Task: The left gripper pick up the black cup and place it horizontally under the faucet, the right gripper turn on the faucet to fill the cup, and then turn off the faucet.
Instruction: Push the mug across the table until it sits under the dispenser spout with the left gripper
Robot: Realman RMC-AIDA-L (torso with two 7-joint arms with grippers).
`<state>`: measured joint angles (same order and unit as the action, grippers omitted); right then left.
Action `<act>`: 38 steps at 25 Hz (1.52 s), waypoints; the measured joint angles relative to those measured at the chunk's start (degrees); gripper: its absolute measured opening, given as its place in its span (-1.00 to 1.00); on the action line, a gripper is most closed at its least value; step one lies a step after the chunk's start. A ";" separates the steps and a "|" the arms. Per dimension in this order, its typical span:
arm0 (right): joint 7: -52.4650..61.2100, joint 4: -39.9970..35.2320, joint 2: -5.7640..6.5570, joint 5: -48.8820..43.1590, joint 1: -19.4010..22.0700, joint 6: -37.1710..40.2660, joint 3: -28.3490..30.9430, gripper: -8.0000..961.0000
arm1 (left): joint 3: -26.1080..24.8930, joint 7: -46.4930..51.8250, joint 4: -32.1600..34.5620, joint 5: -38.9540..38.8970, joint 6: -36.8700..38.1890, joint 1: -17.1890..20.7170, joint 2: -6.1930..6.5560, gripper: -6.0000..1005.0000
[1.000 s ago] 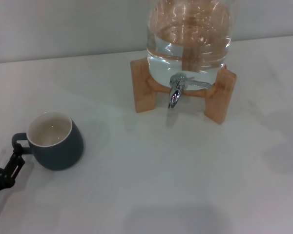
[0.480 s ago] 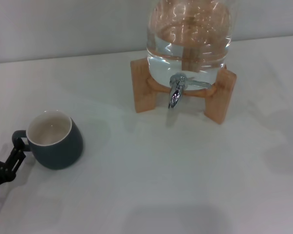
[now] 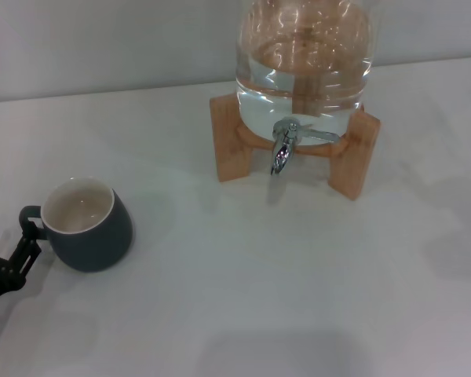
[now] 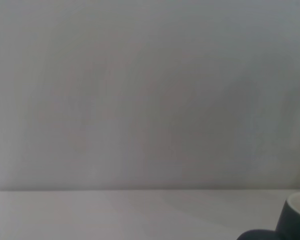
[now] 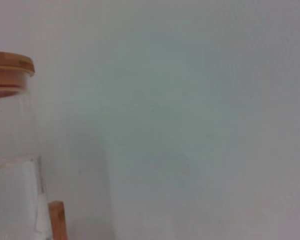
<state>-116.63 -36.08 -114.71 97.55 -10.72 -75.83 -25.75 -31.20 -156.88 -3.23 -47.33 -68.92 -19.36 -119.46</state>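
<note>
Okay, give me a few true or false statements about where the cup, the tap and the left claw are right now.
1. The black cup stands upright on the table. True.
2. The cup sits directly under the faucet. False: it stands well off to the robot's left.
3. The left gripper is beside the cup's handle. True.
4. Water is pouring from the faucet. False: no stream shows.
5. The glass jar rests on a wooden stand. True.
</note>
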 joint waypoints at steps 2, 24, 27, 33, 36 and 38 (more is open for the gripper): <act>0.00 0.17 0.02 0.00 -0.03 0.04 0.35 0.78 | 0.00 0.00 -0.02 0.00 0.28 0.00 -0.02 0.36; -0.15 0.40 0.02 0.00 0.09 -0.20 0.61 0.78 | -0.09 0.61 -0.02 -1.43 0.55 -0.62 0.19 0.36; -0.16 0.40 0.01 0.00 0.09 -0.26 0.61 0.78 | -0.07 0.61 -0.02 -1.45 1.37 -1.12 0.19 0.36; -0.18 0.40 0.01 0.00 0.10 -0.29 0.61 0.78 | 0.18 0.61 -0.49 -1.23 3.28 -1.60 0.12 0.36; -0.18 0.40 0.01 0.00 0.09 -0.29 0.61 0.78 | 0.21 0.62 -0.66 -1.19 3.33 -1.83 0.11 0.36; -0.25 0.40 0.01 0.00 0.09 -0.29 0.61 0.78 | 0.28 0.62 -0.70 -1.17 3.34 -1.96 0.11 0.36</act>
<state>-116.88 -35.68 -114.70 97.56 -10.63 -76.13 -25.14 -30.92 -156.27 -3.93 -48.51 -65.58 -21.31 -119.36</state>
